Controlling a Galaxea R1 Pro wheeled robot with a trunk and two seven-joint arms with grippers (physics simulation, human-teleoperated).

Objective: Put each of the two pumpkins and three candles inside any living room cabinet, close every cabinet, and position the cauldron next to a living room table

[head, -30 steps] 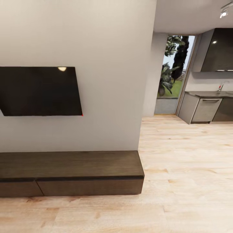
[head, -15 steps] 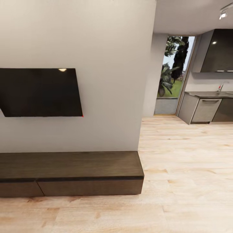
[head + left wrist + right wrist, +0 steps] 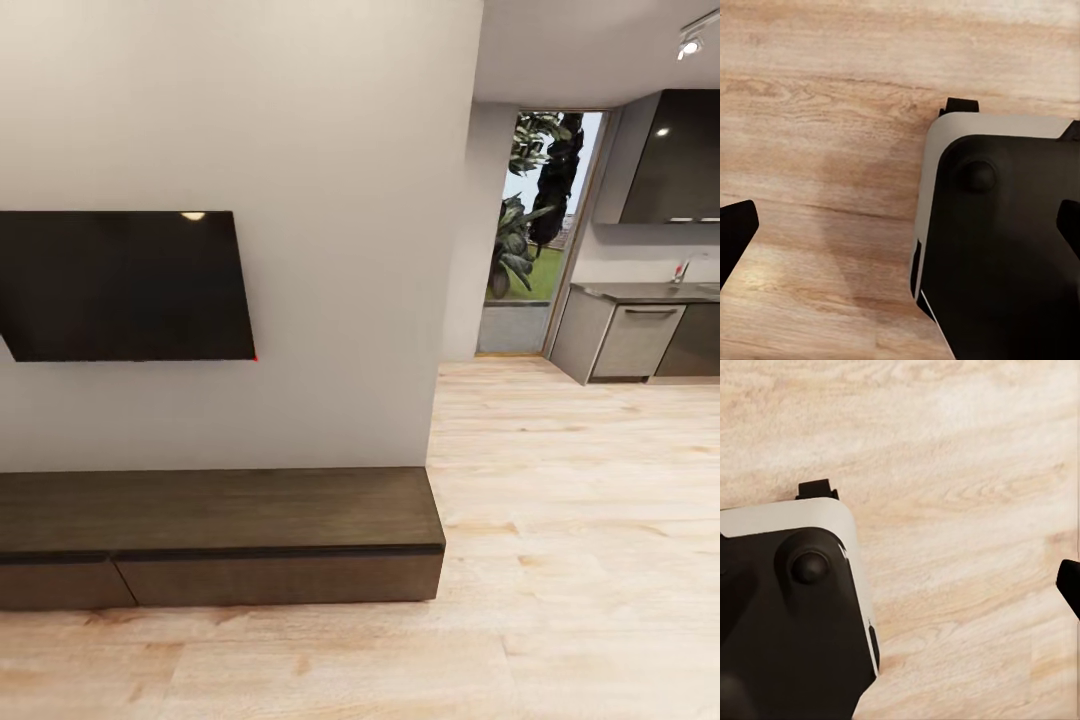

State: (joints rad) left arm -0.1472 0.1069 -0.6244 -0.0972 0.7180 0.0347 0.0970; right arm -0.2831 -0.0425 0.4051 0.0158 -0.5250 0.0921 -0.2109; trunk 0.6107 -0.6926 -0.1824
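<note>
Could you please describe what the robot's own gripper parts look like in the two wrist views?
In both wrist views, only matt black finger tips with angular edges show at the frame borders, over the pale wood floor. Beneath lies the robot's base: a black rounded body with a light grey rim and a round black knob.

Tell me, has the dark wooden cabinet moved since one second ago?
No. The cabinet keeps its place under the television and against the wall; only the camera shifted slightly.
</note>
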